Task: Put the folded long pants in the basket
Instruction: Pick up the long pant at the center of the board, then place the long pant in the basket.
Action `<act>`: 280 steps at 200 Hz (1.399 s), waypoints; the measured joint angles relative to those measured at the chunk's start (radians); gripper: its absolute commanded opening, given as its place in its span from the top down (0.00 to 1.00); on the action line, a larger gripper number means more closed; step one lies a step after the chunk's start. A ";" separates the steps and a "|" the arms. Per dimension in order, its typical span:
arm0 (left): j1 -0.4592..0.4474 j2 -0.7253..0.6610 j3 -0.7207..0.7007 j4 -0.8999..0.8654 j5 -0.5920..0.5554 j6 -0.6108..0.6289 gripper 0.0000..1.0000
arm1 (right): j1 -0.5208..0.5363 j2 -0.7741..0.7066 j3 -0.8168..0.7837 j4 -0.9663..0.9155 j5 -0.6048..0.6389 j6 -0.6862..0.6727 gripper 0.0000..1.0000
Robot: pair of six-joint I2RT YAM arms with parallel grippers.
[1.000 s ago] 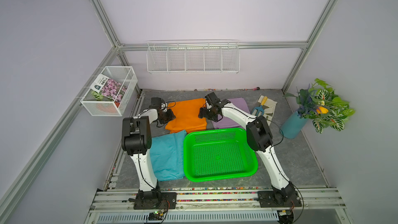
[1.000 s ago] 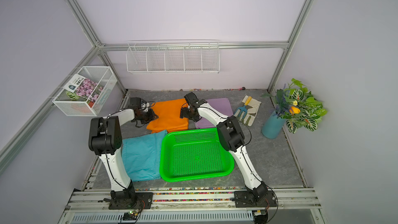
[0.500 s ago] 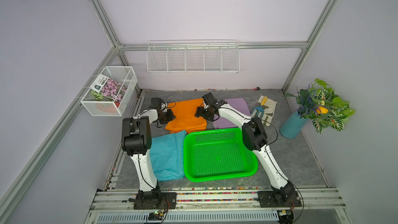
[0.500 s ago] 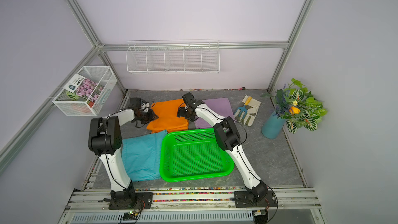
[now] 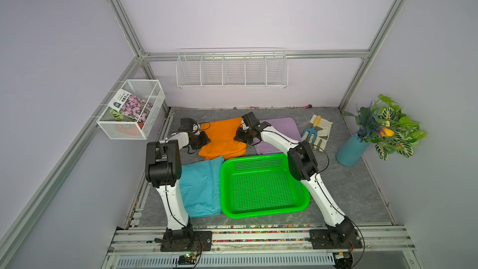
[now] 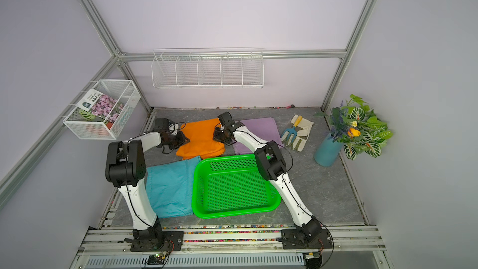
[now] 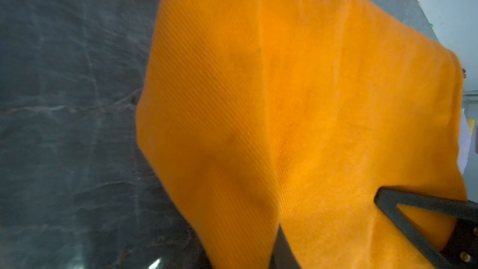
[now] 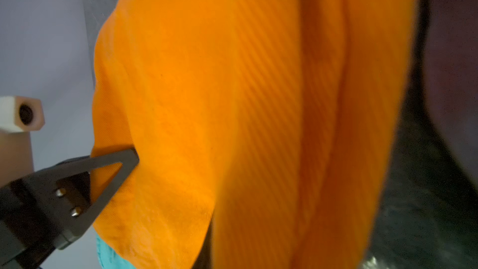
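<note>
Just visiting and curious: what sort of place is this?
Probably a robot test booth dressed as a garden corner: bare walls in a metal frame, potted plant, gardening gloves with a hand fork.

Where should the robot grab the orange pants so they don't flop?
By both side edges at once, one gripper from each side. The orange pants lie flat as a wide, soft folded stack, so a single pinch would likely let them droop. The left gripper and right gripper are at those edges.

No legible text or labels
</note>
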 measured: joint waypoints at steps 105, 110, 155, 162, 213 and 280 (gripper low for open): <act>-0.028 -0.159 -0.006 -0.014 0.078 -0.111 1.00 | -0.002 -0.002 0.015 0.014 -0.003 0.000 1.00; -0.030 -0.161 0.000 -0.019 0.078 -0.111 1.00 | -0.003 -0.004 0.015 0.016 -0.003 0.000 1.00; -0.032 -0.163 0.031 -0.050 0.075 -0.111 1.00 | -0.014 -0.038 0.015 0.024 -0.014 0.000 1.00; -0.032 -0.166 0.033 -0.053 0.075 -0.111 1.00 | -0.018 -0.050 0.015 0.024 -0.018 0.000 1.00; -0.032 -0.227 0.079 -0.109 0.074 -0.117 1.00 | -0.024 -0.165 0.016 0.013 -0.029 -0.018 1.00; -0.039 -0.370 0.098 -0.193 0.077 -0.133 1.00 | -0.022 -0.269 -0.023 -0.016 -0.067 -0.029 1.00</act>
